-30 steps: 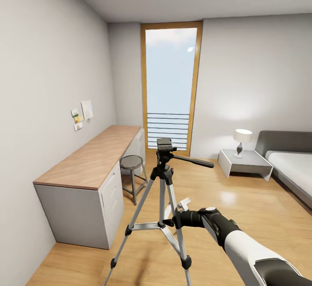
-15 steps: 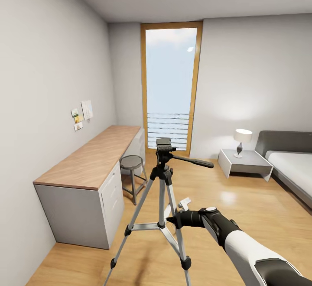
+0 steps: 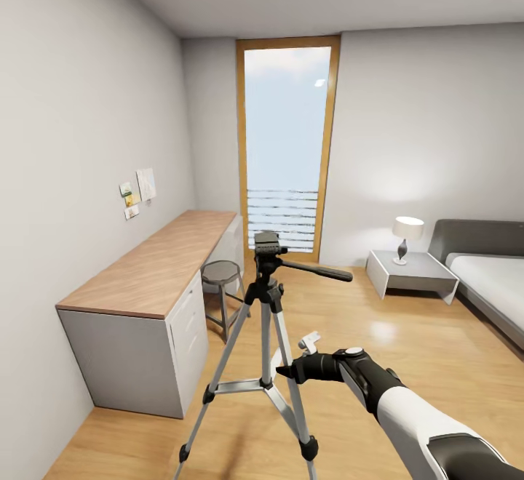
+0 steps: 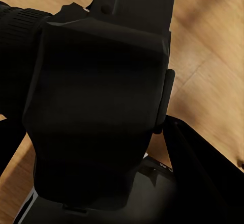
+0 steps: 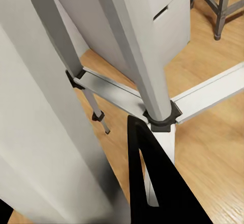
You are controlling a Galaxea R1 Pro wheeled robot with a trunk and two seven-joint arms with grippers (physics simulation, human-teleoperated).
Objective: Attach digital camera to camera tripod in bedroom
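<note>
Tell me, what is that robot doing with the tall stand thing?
The robot is in a bedroom with a wood plank floor. Its right gripper is reaching in at the lower centre of the tall silver-legged camera tripod with the black head, right by the centre column; whether it grips it is unclear. The left wrist view shows a chunky black digital camera pressed up close to that arm's camera, apparently carried there. Nothing sits on the tripod's head yet, so the camera is not attached.

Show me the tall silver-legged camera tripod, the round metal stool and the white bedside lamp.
Tall silver-legged camera tripod (image 3: 263, 298), head view, on its central column below the black head.
Round metal stool (image 3: 220, 271), head view, on its seat.
White bedside lamp (image 3: 407, 228), head view, on its shade.
</note>
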